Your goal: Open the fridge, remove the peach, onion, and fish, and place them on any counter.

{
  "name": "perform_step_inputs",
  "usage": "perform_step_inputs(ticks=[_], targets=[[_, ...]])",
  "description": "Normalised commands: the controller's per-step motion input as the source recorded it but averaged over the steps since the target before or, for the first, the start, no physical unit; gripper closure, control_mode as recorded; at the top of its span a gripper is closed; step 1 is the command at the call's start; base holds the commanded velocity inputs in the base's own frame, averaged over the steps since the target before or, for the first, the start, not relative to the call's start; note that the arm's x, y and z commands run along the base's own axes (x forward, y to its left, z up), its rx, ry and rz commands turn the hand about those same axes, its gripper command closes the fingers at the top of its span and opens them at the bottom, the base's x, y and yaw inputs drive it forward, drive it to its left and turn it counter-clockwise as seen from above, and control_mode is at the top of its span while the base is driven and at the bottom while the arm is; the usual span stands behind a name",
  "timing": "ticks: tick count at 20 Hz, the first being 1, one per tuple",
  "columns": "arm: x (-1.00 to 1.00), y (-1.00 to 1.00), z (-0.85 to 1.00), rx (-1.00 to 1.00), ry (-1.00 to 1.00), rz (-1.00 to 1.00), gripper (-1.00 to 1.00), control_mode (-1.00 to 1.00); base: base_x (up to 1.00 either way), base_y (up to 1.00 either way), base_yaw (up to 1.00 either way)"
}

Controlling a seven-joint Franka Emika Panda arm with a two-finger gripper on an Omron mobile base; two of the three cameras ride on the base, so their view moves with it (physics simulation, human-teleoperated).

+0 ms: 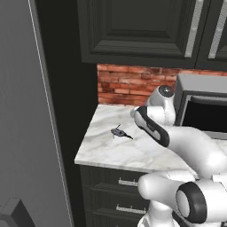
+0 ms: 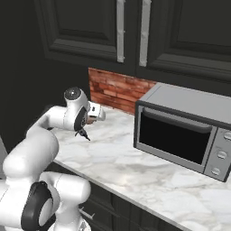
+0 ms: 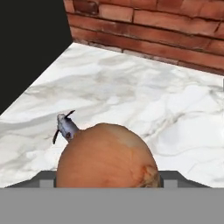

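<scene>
My gripper (image 3: 108,177) is shut on a round brown onion (image 3: 107,155), which sits between the two fingertips and hovers low over the white marbled counter (image 3: 153,100). A small dark-grey fish (image 3: 65,126) lies on the slab just beyond the onion. From the base, the fish (image 1: 119,132) rests near the counter's (image 1: 111,153) left end, and my hand (image 2: 94,113) hangs just to the right of the fish (image 2: 84,134). The fridge's (image 1: 26,133) light-grey panel fills the left side. The peach is out of view.
A grey microwave (image 2: 185,131) stands on the counter (image 2: 135,171) to the right of my hand. A red brick backsplash (image 1: 128,84) runs behind, with black upper cabinets (image 2: 135,31) overhead. Black drawers (image 1: 115,195) sit below the slab's front edge.
</scene>
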Motion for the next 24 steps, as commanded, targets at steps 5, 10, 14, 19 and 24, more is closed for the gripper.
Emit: perform_step_inputs(ticks=[5,10,14,19,24], targets=[[0.80,-0.24,-1.00,-0.02,0.07,0.00,1.00,-1.00,0.00,0.00,0.00],[0.64,-0.19,-0.93,0.00,0.11,0.00,1.00,-1.00,0.00,0.00,0.00],[0.35,-0.01,-0.43,0.00,0.01,0.00,-1.00,-1.00,0.00,0.00,0.00],[0.38,0.00,-0.10,0.00,0.00,0.00,-1.00,-1.00,0.00,0.00,0.00],[0.32,0.00,0.00,0.00,0.00,0.00,-1.00,-1.00,0.00,0.00,0.00]])
